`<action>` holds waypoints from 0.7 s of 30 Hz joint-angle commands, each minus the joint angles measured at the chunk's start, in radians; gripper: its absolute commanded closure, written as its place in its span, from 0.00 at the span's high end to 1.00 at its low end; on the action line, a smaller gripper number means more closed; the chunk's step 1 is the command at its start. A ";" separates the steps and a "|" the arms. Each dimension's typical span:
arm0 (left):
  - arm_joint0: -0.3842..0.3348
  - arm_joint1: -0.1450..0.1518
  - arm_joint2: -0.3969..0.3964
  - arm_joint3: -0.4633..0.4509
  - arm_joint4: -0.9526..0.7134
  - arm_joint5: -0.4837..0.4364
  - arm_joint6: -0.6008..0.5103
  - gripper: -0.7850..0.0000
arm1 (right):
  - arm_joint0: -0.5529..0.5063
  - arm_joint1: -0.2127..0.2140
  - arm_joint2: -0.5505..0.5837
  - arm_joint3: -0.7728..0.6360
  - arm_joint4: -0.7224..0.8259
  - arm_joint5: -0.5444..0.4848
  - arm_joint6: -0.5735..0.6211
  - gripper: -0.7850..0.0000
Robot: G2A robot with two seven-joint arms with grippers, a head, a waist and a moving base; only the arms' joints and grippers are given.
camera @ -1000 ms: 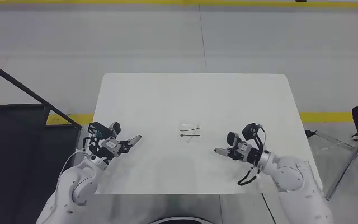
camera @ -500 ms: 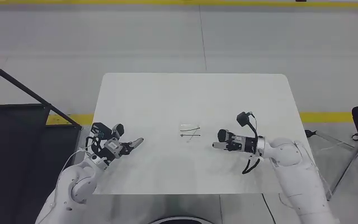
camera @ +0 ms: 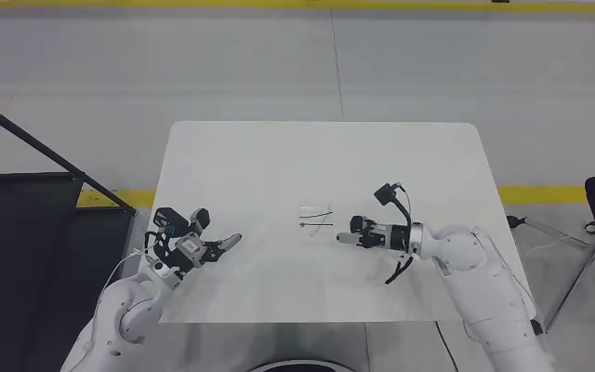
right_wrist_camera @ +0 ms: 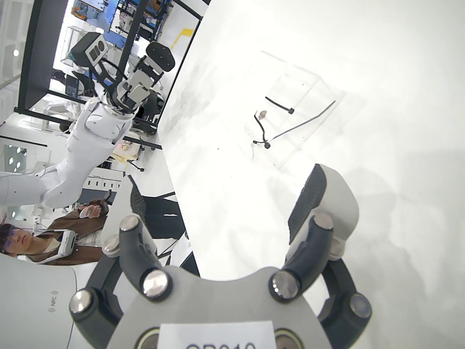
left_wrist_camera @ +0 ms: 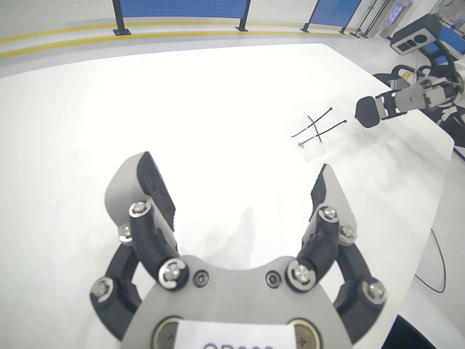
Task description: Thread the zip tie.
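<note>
Zip ties [camera: 316, 219] lie crossed in a clear stand; our right gripper [camera: 343, 238], jaws spread, hovers just beside; we should pinch one tie alone.

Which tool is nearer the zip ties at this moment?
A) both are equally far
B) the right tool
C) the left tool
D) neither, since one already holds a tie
B: in the top view the right tool sits just beside the zip ties without touching them, while the left tool is much farther off.
</note>
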 commanded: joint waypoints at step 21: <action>0.000 0.000 0.000 0.000 0.000 0.000 0.000 1.00 | 0.092 -0.017 -0.094 0.100 -0.014 0.149 -0.048 0.46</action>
